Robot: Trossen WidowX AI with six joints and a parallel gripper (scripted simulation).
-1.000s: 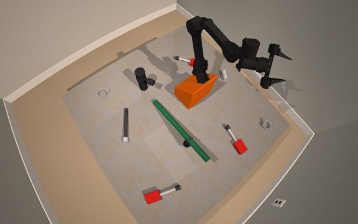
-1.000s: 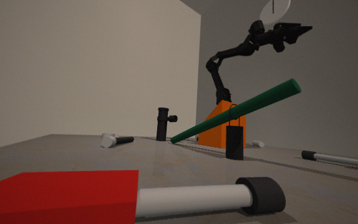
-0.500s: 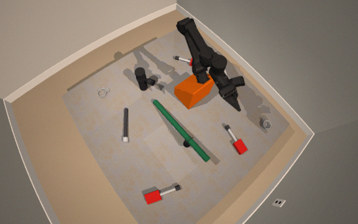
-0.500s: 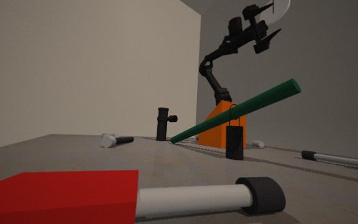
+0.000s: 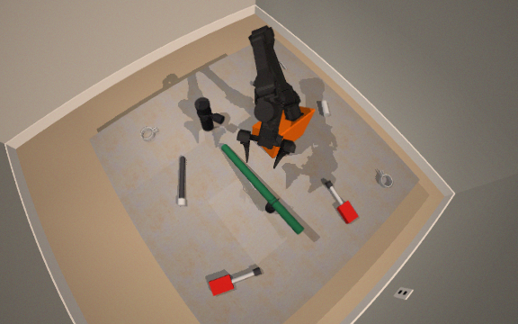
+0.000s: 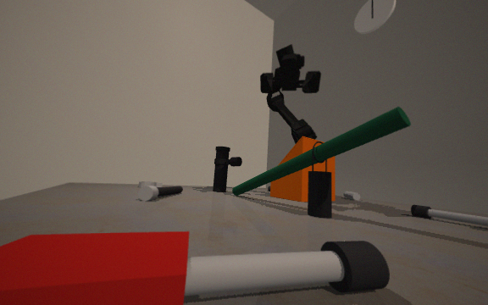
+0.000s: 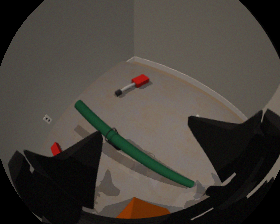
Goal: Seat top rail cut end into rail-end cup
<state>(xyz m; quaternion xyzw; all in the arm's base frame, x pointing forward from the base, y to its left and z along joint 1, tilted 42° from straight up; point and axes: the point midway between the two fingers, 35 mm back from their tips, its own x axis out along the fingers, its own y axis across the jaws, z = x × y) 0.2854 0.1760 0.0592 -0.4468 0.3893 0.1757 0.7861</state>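
The green rail [image 5: 250,176] [image 6: 360,132] [image 7: 146,159] passes through the wire loop above the short black post [image 6: 319,195] [image 5: 270,208]. It slopes: its near end is high, its far end is down at the ground, outside the cup. The big black post [image 5: 205,117] [image 6: 220,178] stands upright near that low end. The rail-end cup [image 5: 218,118] [image 6: 235,161] sticks out sideways from the band in the post's upper part, above the rail's low end. My gripper [image 5: 261,165] [image 6: 290,82] [image 7: 146,128] is open and empty, high above the ground, apart from the rail.
The orange block [image 5: 301,126] [image 6: 286,182] stands under the arm. Red-ended tools [image 5: 221,285] [image 5: 347,211] lie on the grey mat [image 5: 151,225]. A dark rod with a white end [image 5: 182,180] lies left of the rail. Wire rings [image 5: 142,132] [image 5: 379,177] and a white piece [image 5: 325,108] lie farther out.
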